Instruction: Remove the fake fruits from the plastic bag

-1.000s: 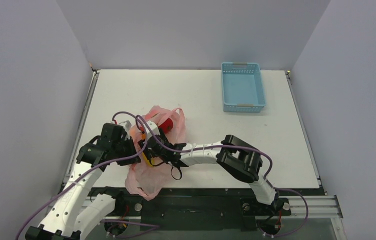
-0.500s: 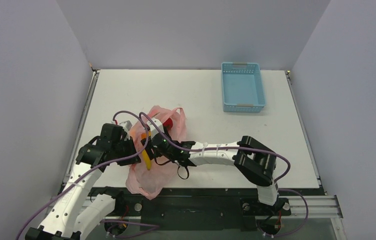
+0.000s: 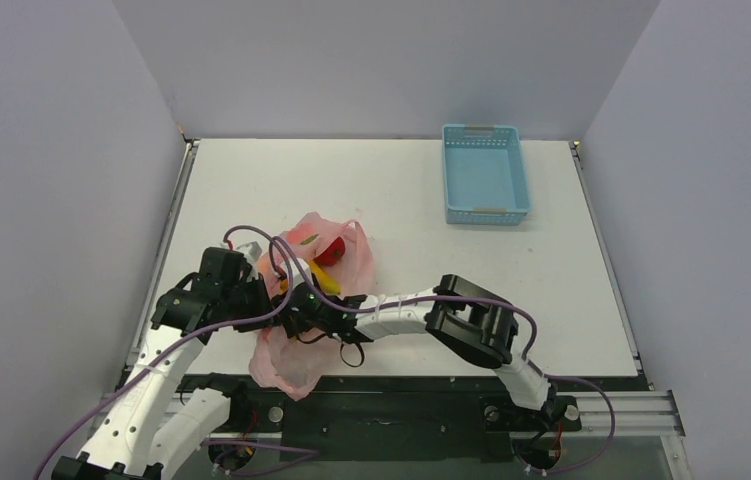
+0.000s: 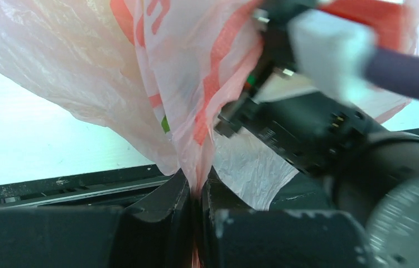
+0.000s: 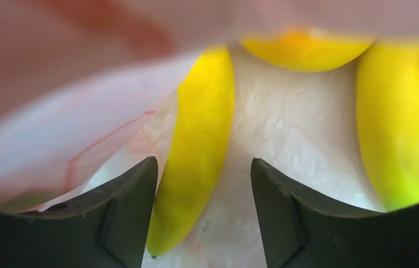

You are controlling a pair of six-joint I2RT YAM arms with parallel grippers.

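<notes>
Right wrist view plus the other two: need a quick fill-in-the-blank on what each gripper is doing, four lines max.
1. The left gripper is shut on a pinched fold of the ____.
2. The right gripper is ____, with nothing held.
3. Between its jaws lies a yellow ____.
4. The basket at far right is light ____.

Missing words: bag; open; banana; blue.

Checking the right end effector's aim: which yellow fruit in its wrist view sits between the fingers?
The banana at picture left, its lower end in the gap; the other banana lies outside, at picture right.
</notes>
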